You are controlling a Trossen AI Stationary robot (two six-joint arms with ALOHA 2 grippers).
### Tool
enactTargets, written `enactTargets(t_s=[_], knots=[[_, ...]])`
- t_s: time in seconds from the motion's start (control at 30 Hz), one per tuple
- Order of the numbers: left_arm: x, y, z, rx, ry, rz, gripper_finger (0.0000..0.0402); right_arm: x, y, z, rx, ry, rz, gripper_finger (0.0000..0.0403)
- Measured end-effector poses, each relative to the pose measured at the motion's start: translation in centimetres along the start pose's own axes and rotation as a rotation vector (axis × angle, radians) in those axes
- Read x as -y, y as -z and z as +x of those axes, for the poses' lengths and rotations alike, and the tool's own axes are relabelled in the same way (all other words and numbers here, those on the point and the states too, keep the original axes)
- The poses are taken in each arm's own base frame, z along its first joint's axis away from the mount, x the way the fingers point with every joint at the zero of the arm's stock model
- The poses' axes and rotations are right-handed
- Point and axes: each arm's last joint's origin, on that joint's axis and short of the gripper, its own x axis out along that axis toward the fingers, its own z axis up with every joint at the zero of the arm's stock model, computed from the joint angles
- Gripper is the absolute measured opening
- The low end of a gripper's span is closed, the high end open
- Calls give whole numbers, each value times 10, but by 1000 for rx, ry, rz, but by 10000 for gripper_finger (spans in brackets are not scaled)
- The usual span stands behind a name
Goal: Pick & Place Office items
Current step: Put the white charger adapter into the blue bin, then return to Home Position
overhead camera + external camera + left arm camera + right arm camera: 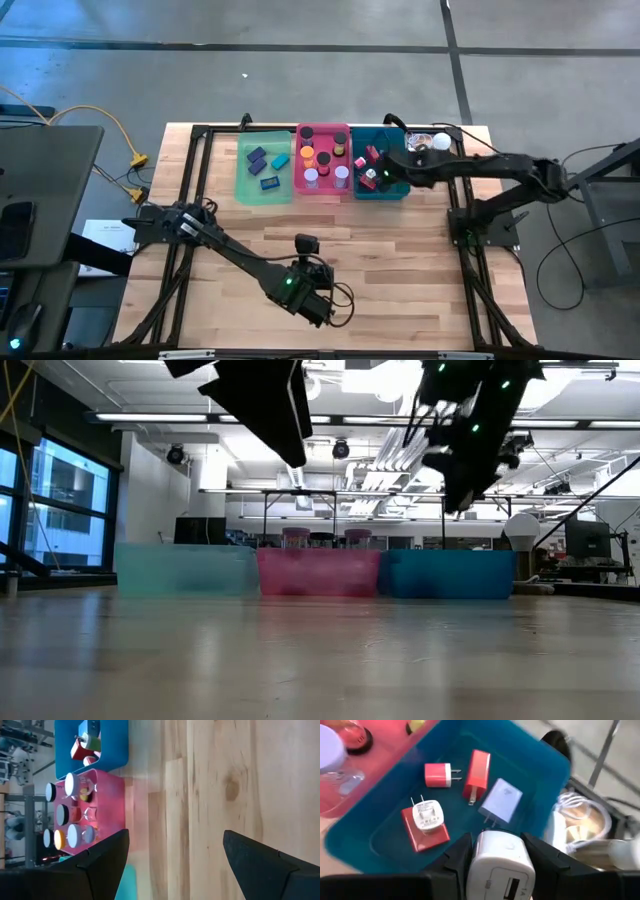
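Above the teal tray [380, 845], the right gripper [495, 851] is clamped on a white charger [499, 865]. Below it lie two red chargers, a pink one and a pale one. To place it well, lower over a bare patch of tray before releasing. Left gripper [175, 857] hangs with jaws apart over bare table [225, 780], waiting.

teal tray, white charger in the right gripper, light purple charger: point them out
teal tray [385, 815], right wrist view, bare floor of the tray
white charger [497, 865], right wrist view, its front face between the fingers
light purple charger [502, 800], right wrist view, middle of its flat face
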Motion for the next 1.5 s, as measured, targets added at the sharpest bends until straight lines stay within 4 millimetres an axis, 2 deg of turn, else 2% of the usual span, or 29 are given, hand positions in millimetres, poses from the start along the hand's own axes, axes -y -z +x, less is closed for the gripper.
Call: enactTargets(t_s=[0.13, 0.27, 0.47, 0.6, 0.73, 0.9, 1.07, 1.23, 1.37, 1.5], knots=[[3, 3, -3, -4, -1, 15, 314, 5, -11, 33, -86, 0, 14, 130], [4, 7, -7, -25, -9, 24, 314, 6, -13, 67, -179, 3, 11, 130], [4, 13, -10, -59, -27, 22, 314, -5, -10, 98, -211, 22, -27, 132], [4, 13, -10, -61, -29, 22, 314, -8, -7, 107, -212, 88, -36, 188], [2, 13, -8, -65, -31, 15, 314, -8, -7, 107, -207, 91, -48, 254], [-2, 12, -4, -75, -38, 12, 314, -6, -11, 92, -177, 57, -78, 307], [-10, 15, -4, -94, -100, 68, 314, 6, -14, 52, -145, -32, -107, 329], [-37, 23, -27, -95, -122, 30, 314, 27, -7, 5, -203, -267, -97, 331], [-63, 27, -49, -59, -65, -37, 314, 44, -1, -26, -170, -383, -96, 330], [-90, 33, -71, -10, -30, -96, 311, 54, 4, -52, -121, -605, -136, 314]])
